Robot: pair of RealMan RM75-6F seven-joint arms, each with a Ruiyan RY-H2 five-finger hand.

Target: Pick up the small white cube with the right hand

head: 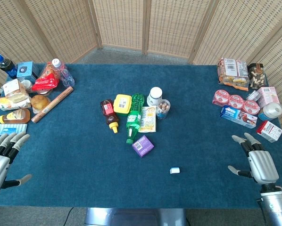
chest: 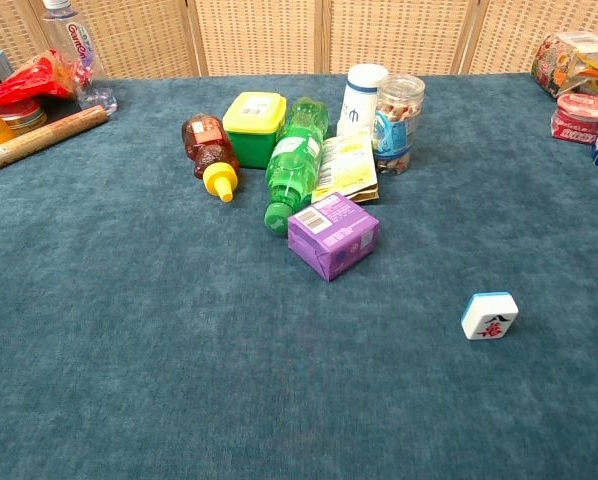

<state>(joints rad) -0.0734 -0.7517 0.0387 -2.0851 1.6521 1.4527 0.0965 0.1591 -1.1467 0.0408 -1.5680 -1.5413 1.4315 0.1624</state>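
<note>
The small white cube lies alone on the blue cloth, near the front edge and right of centre. In the chest view the cube shows a blue top edge and red marks on its face. My right hand hovers over the table's front right, fingers spread, holding nothing, well to the right of the cube. At the front left corner my left hand is also open with fingers apart. Neither hand appears in the chest view.
A cluster sits mid-table: purple box, green bottle, brown sauce bottle, yellow tub, white jar, clear jar. Snack packs crowd the right edge and groceries the left.
</note>
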